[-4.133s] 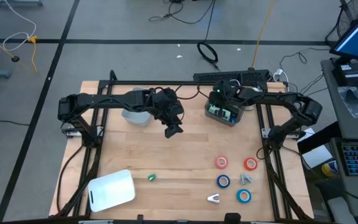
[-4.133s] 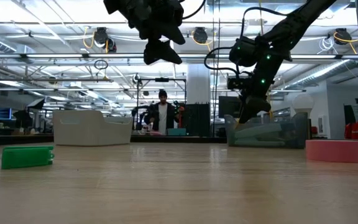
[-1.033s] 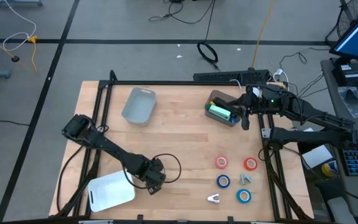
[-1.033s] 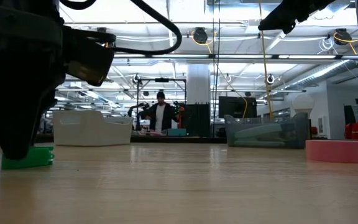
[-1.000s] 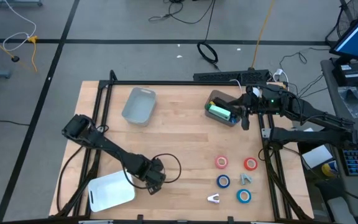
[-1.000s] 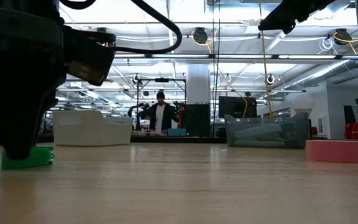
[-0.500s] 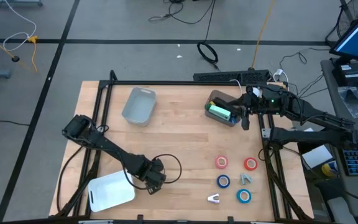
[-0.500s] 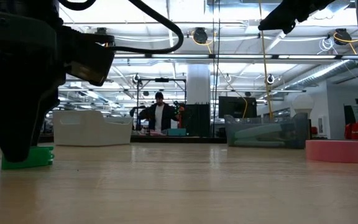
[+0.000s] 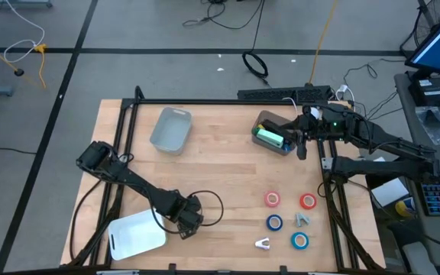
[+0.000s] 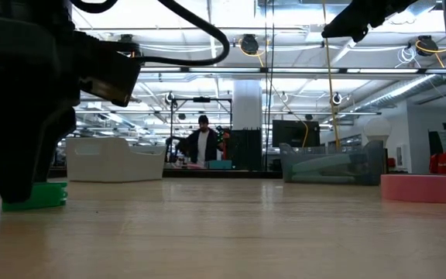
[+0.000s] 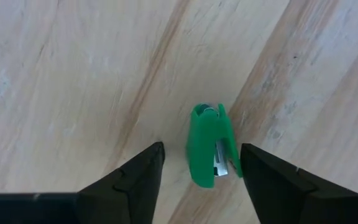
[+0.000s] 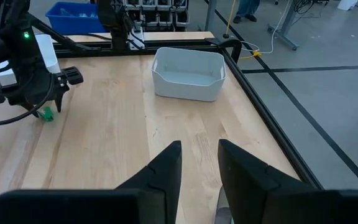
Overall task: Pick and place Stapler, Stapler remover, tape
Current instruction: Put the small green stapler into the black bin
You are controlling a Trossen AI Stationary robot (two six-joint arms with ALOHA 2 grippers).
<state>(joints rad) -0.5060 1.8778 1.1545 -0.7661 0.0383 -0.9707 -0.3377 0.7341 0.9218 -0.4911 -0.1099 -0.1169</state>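
Observation:
A small green stapler (image 11: 211, 147) lies flat on the wooden table near its front left. My left gripper (image 11: 202, 145) points straight down over it, open, one finger on each side of it and the right-hand finger close beside it. In the low view the gripper (image 10: 18, 182) hides part of the stapler (image 10: 49, 194). Two red tape rolls (image 9: 272, 199) (image 9: 307, 202) and two blue ones (image 9: 274, 222) (image 9: 299, 241) lie at the front right, with two staple removers (image 9: 262, 244) (image 9: 302, 220) among them. My right gripper (image 12: 199, 168) hangs high at the far right, slightly open and holding nothing.
A clear bin (image 9: 277, 145) at the far right holds another green stapler (image 9: 268, 137). A pale bin (image 9: 170, 130) stands at the far left. A white lid (image 9: 137, 233) lies at the front left beside my left arm. Bare wood lies in the middle.
My left gripper has moved across and down to the green stapler, which has not moved.

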